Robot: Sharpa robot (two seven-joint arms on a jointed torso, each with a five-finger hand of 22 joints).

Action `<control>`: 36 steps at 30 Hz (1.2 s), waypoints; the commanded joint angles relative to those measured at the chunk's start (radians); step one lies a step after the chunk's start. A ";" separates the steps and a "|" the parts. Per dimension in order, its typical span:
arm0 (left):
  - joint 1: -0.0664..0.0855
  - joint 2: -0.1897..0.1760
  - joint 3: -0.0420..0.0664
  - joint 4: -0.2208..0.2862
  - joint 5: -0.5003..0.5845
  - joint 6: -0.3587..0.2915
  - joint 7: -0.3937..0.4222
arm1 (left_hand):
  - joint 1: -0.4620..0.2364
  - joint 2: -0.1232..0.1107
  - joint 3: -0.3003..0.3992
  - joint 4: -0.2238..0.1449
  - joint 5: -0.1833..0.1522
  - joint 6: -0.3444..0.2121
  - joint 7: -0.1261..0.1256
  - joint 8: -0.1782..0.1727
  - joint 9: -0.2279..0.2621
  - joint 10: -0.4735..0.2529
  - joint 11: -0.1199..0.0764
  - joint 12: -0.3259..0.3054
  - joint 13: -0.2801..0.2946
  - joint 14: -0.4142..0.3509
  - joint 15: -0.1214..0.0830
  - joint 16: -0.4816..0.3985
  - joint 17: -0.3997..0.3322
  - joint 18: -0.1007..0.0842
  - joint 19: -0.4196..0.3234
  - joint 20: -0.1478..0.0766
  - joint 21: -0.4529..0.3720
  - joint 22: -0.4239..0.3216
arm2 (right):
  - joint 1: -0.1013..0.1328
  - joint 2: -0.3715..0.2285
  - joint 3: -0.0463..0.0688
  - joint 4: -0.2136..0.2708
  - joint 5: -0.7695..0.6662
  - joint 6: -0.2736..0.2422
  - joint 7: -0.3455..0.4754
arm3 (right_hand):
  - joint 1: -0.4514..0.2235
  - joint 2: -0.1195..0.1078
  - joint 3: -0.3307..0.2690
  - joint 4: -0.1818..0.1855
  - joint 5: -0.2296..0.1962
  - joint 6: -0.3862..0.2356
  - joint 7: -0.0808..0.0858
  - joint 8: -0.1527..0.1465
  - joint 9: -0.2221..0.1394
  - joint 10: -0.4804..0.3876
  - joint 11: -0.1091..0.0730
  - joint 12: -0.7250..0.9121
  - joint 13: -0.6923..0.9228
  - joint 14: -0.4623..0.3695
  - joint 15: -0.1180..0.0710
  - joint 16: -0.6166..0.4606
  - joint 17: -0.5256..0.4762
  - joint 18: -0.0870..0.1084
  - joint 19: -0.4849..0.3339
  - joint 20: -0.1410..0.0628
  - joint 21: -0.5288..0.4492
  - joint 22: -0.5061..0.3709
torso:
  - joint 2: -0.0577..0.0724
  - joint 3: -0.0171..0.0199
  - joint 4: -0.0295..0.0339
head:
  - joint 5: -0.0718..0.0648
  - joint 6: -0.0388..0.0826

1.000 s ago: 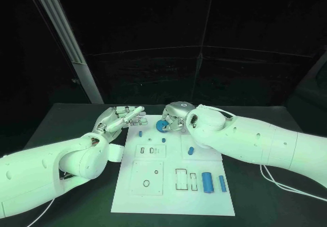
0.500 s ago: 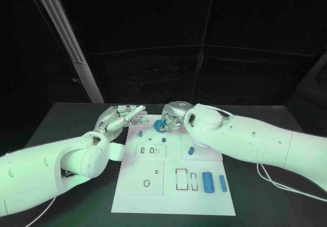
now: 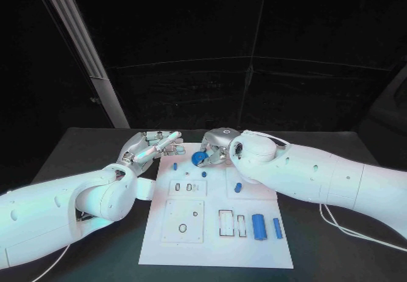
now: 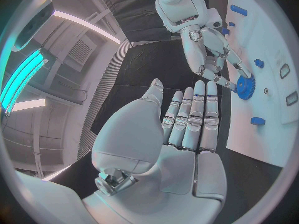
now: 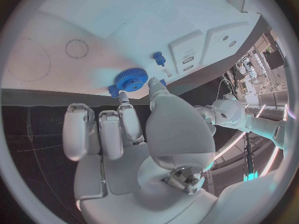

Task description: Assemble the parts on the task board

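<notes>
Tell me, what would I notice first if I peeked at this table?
Probably the blue gear, being set down by the right hand on the far end of the white task board. Beside it, the left hand hovers over the board's far left edge, holding nothing. Two blue cylinders lie at the board's near right.

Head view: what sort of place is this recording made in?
Probably a lab test cell for robot assembly trials, not a home or a factory line. A black table stands inside dark curtained walls, with a white task board on it. The right robot hand is letting go of a blue gear on the board.
</notes>
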 commanded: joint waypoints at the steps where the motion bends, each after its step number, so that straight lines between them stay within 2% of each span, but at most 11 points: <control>1: 0.002 -0.001 0.001 0.002 -0.008 0.013 0.002 | 0.008 -0.002 0.002 -0.007 -0.001 0.007 -0.002 -0.004 0.000 0.005 0.000 -0.005 0.000 -0.003 0.005 -0.005 0.002 0.014 -0.001 0.007 -0.006 -0.001 | 0.002 -0.013 0.000 0.011 -0.001 -0.043 0.010 | -0.002 0.013 -0.012 0.007 0.014 0.000 0.000 0.002 0.002 0.002 0.005 0.003 0.053 0.075 0.007 0.002 0.102 -0.013 0.003 0.005 -0.001 0.004 | 0.000 0.0009 -0.0006 | 0.000 0.001; 7: 0.002 -0.005 0.001 0.002 -0.009 0.014 0.002 | 0.008 -0.002 0.002 -0.007 -0.001 0.007 -0.002 -0.004 0.000 0.005 0.000 -0.005 0.000 -0.003 0.005 -0.005 0.002 0.014 -0.001 0.007 -0.006 -0.001 | -0.001 -0.088 0.000 0.072 0.040 -0.194 0.057 | 0.014 0.029 -0.031 0.023 0.079 0.015 -0.005 0.006 0.004 0.008 0.001 0.012 0.061 0.077 0.004 0.005 0.109 -0.015 0.010 0.003 0.005 0.016 | -0.002 0.0020 -0.0033 | 0.003 0.003; 10: 0.002 -0.008 0.001 0.002 -0.009 0.013 0.002 | 0.008 -0.002 0.002 -0.007 -0.001 0.007 -0.002 -0.004 0.000 0.005 0.000 -0.005 0.000 -0.003 0.005 -0.005 0.002 0.014 -0.001 0.007 -0.006 -0.001 | -0.001 -0.150 0.000 0.117 0.094 -0.249 0.096 | 0.032 0.039 -0.033 0.020 0.103 0.019 -0.006 0.006 0.004 0.006 0.000 0.009 0.058 0.075 0.003 0.003 0.104 -0.015 0.009 0.002 0.005 0.015 | -0.003 0.0026 -0.0075 | 0.004 0.005; 12: 0.002 -0.012 0.001 0.004 -0.009 0.012 0.002 | 0.008 -0.002 0.002 -0.007 -0.001 0.007 -0.002 -0.004 0.000 0.005 0.000 -0.005 0.000 -0.003 0.005 -0.005 0.002 0.014 -0.001 0.007 -0.006 -0.001 | -0.001 -0.205 0.000 0.150 0.157 -0.264 0.139 | 0.052 0.044 -0.033 0.012 0.120 0.023 -0.007 0.006 0.004 0.006 -0.002 0.008 0.058 0.075 0.002 0.002 0.103 -0.015 0.009 0.001 0.004 0.015 | -0.004 0.0011 -0.0084 | 0.002 0.009; 17: 0.002 -0.015 0.001 0.007 -0.009 0.013 0.002 | 0.008 -0.002 0.002 -0.008 -0.001 0.007 -0.002 -0.004 0.000 0.005 0.000 -0.005 0.000 -0.003 0.005 -0.006 0.002 0.014 -0.001 0.007 -0.006 -0.002 | -0.001 -0.321 0.000 0.191 0.339 -0.258 0.299 | 0.138 0.057 -0.017 -0.040 0.123 0.038 -0.011 0.008 0.005 -0.005 -0.006 -0.010 0.045 0.072 -0.003 -0.003 0.094 -0.012 -0.001 -0.002 -0.003 0.000 | -0.008 0.0029 -0.0183 | -0.003 0.014; 24: 0.002 -0.010 0.001 0.004 -0.009 0.020 0.003 | 0.009 -0.002 0.002 -0.009 -0.001 0.008 -0.002 -0.004 0.000 0.006 -0.001 -0.005 0.000 -0.002 0.005 -0.006 0.002 0.014 -0.001 0.007 -0.007 -0.002 | -0.015 -0.424 -0.001 0.174 0.443 -0.216 0.425 | 0.183 0.037 -0.024 -0.081 0.098 0.034 -0.010 0.002 0.002 -0.018 -0.006 -0.031 0.029 0.073 -0.003 -0.003 0.097 -0.011 -0.006 -0.004 -0.007 -0.008 | -0.011 0.0135 -0.0327 | -0.004 0.016; 26: 0.002 -0.008 0.001 0.002 -0.009 0.021 0.003 | 0.009 -0.002 0.002 -0.009 -0.001 0.008 -0.002 -0.004 0.000 0.006 -0.001 -0.005 0.000 -0.002 0.005 -0.006 0.002 0.014 -0.001 0.007 -0.007 -0.002 | -0.028 -0.439 -0.001 0.162 0.453 -0.207 0.434 | 0.183 0.033 -0.028 -0.083 0.096 0.031 -0.009 0.000 0.002 -0.020 -0.006 -0.035 0.026 0.073 -0.002 -0.003 0.098 -0.011 -0.007 -0.003 -0.008 -0.009 | -0.010 0.0106 -0.0269 | -0.013 0.018; 28: 0.002 -0.007 0.001 0.001 -0.009 0.021 0.003 | 0.009 -0.002 0.002 -0.009 -0.001 0.008 -0.002 -0.004 0.000 0.006 -0.001 -0.005 0.000 -0.002 0.005 -0.006 0.002 0.014 -0.001 0.007 -0.007 -0.002 | -0.037 -0.447 -0.001 0.150 0.457 -0.198 0.438 | 0.182 0.031 -0.031 -0.083 0.096 0.025 -0.008 -0.002 0.000 -0.024 -0.005 -0.040 0.021 0.073 -0.002 -0.003 0.099 -0.010 -0.008 -0.003 -0.008 -0.010 | -0.010 0.0102 -0.0273 | -0.015 0.018; 31: 0.001 -0.004 0.000 -0.003 -0.009 0.022 0.003 | 0.009 -0.002 0.002 -0.009 -0.001 0.008 -0.002 -0.004 0.000 0.006 -0.001 -0.005 0.000 -0.002 0.005 -0.006 0.002 0.014 -0.001 0.007 -0.007 -0.002 | -0.054 -0.453 -0.001 0.132 0.463 -0.187 0.441 | 0.180 0.029 -0.038 -0.084 0.093 0.014 -0.006 -0.004 -0.001 -0.029 -0.002 -0.049 0.015 0.073 0.000 -0.004 0.098 -0.009 -0.010 -0.002 -0.011 -0.015 | -0.009 0.0125 -0.0292 | -0.017 0.015; 33: 0.001 -0.003 0.000 -0.005 -0.009 0.023 0.003 | 0.009 -0.002 0.002 -0.009 -0.001 0.008 -0.002 -0.004 0.000 0.006 -0.001 -0.005 0.000 -0.002 0.005 -0.006 0.002 0.014 -0.001 0.007 -0.007 -0.002 | -0.064 -0.453 -0.001 0.119 0.464 -0.185 0.443 | 0.179 0.030 -0.041 -0.084 0.088 0.009 -0.005 -0.004 -0.001 -0.031 -0.002 -0.052 0.013 0.073 0.001 -0.003 0.099 -0.009 -0.011 -0.001 -0.011 -0.016 | -0.008 0.0104 -0.0258 | -0.025 0.016; 36: 0.001 -0.001 0.000 -0.008 -0.009 0.023 0.004 | 0.010 -0.001 0.003 -0.011 -0.001 0.009 -0.003 -0.004 0.000 0.008 -0.001 -0.005 0.000 -0.001 0.004 -0.007 0.002 0.014 -0.001 0.007 -0.007 -0.002 | -0.074 -0.448 -0.001 0.098 0.466 -0.184 0.445 | 0.177 0.031 -0.047 -0.083 0.075 0.002 -0.003 -0.003 -0.001 -0.033 0.000 -0.054 0.011 0.073 0.003 -0.003 0.101 -0.009 -0.011 0.000 -0.011 -0.016 | -0.009 0.0101 -0.0249 | -0.026 0.014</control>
